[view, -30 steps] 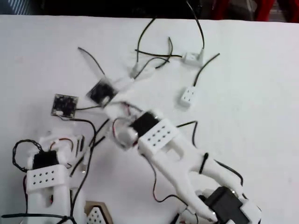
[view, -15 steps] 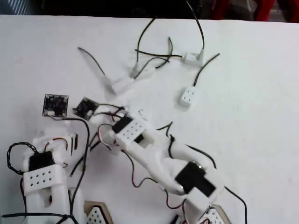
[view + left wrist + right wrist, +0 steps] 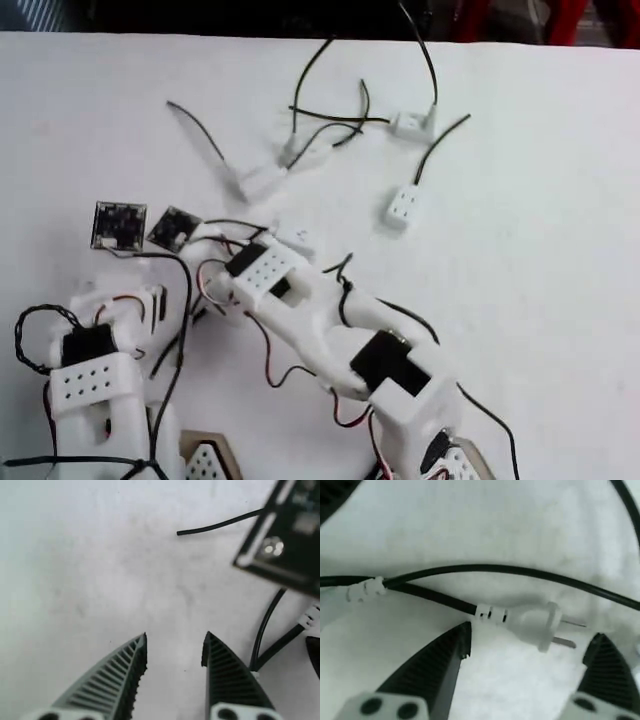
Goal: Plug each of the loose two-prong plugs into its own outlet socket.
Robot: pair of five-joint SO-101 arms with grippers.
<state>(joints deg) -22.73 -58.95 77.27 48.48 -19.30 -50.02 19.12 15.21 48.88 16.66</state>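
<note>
Plug (image 3: 535, 625) w/in spread right hand (image 3: 531, 636), 2nd black cord (image 3: 495, 569) beside.

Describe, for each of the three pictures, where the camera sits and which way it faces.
High view: fixed above the table, looking down; the left arm and right arm both show.
Left wrist view: on the left arm, facing down past its open left pincer toward a black board.
Right wrist view: on the right arm, facing down past its open right pincer at a white plug.
Shared: all three show the white table.
</note>
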